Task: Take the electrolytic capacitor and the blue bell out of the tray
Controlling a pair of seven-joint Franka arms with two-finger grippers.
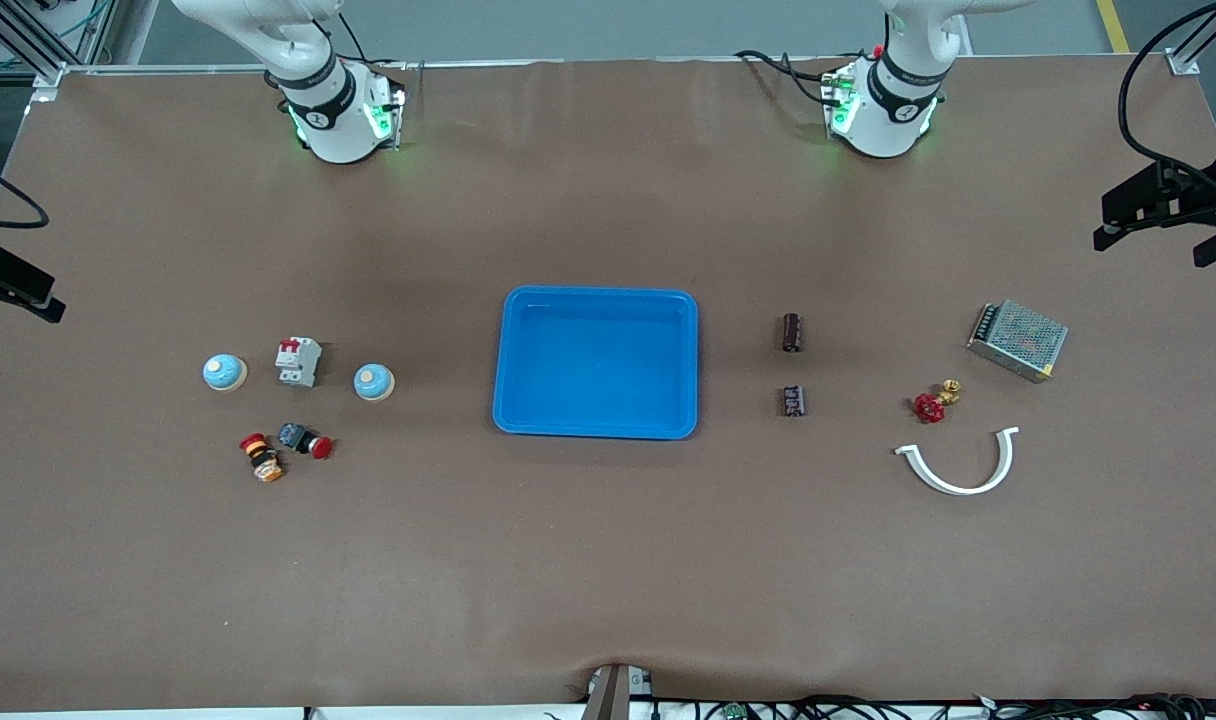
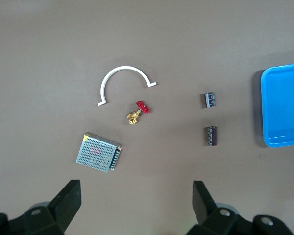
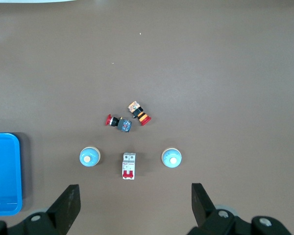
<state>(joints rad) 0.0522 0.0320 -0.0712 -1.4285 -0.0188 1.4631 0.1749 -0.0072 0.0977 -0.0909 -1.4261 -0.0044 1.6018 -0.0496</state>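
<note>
Circuit breaker [image 1: 298,361] between two bells [image 1: 225,372], valve [image 1: 934,402] beside bracket [image 1: 960,464]

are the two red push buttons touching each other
Cannot tell. In the front view the striped button and the black-bodied button lie end to end; the right wrist view shows them just as close, with neither a gap nor contact plain.

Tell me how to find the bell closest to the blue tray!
Start at the blue tray mid-table and look toward the right arm's end. The first blue dome is that bell; the other bell sits past the white breaker.
</note>
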